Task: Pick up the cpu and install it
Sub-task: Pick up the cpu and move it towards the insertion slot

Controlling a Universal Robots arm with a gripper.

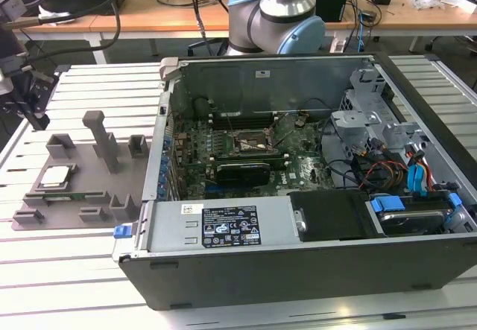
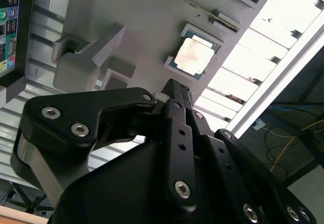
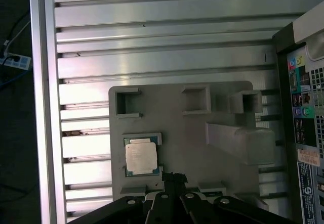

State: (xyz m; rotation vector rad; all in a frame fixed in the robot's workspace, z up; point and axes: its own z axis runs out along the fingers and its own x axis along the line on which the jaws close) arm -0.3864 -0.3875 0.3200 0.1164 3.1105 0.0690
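The small flat square cpu with a shiny silver-grey top [image 1: 58, 175] lies in a corner-walled pocket of the grey plastic fixture plate [image 1: 78, 153], which keeps it square. The plate sits on the slatted metal counter [image 1: 67, 270], at the exterior view's left of the open black computer case [image 1: 298, 270]. In the second wrist view the black end effector [image 2: 172, 90] hangs over the plate near the cpu, its fingers pressed together and holding nothing.

You'll find the cpu [image 1: 58, 175] on the fixture plate [image 1: 82, 165], which lies on the slatted table [image 1: 67, 263] at the exterior view's left of the computer case [image 1: 313, 270].
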